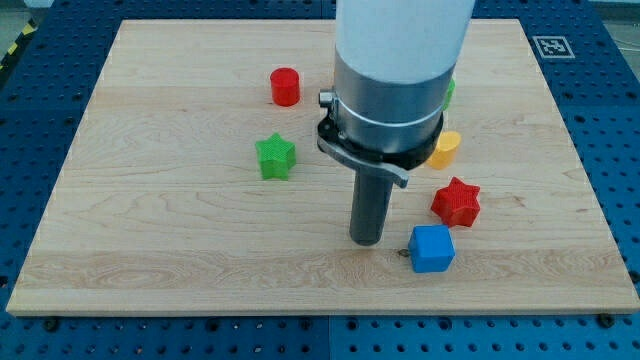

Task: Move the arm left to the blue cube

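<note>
Stood on a pale wooden board [150,200] laid over a blue perforated table [610,120]. No jaws to report: ended in a plain dark rod, holding nothing, with my tip [367,241] resting on the wood toward the view's bottom, slightly right of centre. Lay just to the view's right of that tip and a little lower, near but seemingly apart: the blue cube [432,248], with a small dark speck on the wood at its left edge that could not be identified. Sat just above the cube, close by: a red star-shaped block [457,201]. Partly hidden behind the arm's grey collar: a yellow block [446,147], shape unclear, and a sliver of green [450,92] higher up. Well off to the view's left: a green star-shaped block [275,156] and a red cylinder [285,86].

Judged nearly done, with the tip already on the cube's left side. Main risk from here: overshooting rightward and shoving the cube off its spot, possibly toward the board's lower edge. Lesser risk: drifting upward and nudging the red star instead.
</note>
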